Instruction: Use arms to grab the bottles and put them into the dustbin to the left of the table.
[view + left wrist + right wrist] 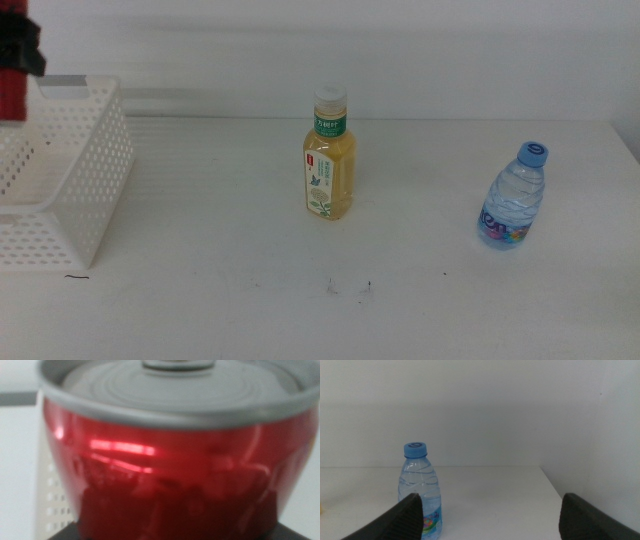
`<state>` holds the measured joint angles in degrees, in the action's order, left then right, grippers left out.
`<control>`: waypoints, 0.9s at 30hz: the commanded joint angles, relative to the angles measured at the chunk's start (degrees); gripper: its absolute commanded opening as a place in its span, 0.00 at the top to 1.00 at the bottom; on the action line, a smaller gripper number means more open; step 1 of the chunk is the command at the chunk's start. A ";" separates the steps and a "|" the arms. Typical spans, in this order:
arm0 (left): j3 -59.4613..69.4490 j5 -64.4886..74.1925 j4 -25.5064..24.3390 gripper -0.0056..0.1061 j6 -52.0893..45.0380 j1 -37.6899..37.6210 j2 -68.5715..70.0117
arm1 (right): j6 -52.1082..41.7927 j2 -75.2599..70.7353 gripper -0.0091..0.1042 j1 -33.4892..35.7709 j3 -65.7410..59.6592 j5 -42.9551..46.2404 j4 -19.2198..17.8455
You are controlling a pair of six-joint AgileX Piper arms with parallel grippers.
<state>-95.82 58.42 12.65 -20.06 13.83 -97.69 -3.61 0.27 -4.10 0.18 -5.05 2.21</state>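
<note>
My left gripper (18,52) is at the far left, above the white perforated dustbin (70,170), and is shut on the red cola can (10,92). The can (170,460) fills the left wrist view, with a bit of the dustbin wall (50,495) behind it. The yellow tea bottle (329,160) stands upright mid-table. The blue-capped water bottle (514,200) stands upright at the right. My right gripper (490,505) is out of the middle view; its jaws are wide open and empty, with the water bottle (420,495) just beyond one jaw.
The white table (250,300) has a few dark specks (350,290) near its front. Its right edge (550,485) runs close to the water bottle. A plain white wall stands behind the table.
</note>
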 commanded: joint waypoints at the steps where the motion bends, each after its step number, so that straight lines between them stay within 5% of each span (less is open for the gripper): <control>1: -1.57 -0.59 -0.17 0.95 -0.95 1.87 -1.74 | -0.26 -0.27 0.14 -0.44 -0.18 0.37 -0.14; 15: -1.46 0.39 -2.49 0.95 -0.94 4.95 -16.31 | -0.26 -0.27 0.14 -0.44 -0.18 0.37 -0.14; 22: -1.46 -1.01 0.37 0.95 -1.18 4.95 -21.38 | -0.26 -0.27 0.14 -0.44 -0.18 0.37 -0.14; 27: -1.46 -1.83 -2.95 0.90 -1.30 3.55 -22.55 | -0.26 -0.27 0.14 -0.44 -0.18 0.37 -0.14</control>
<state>-96.46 57.72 10.32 -21.24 17.98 -120.75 -3.61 0.27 -4.10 0.18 -5.05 2.21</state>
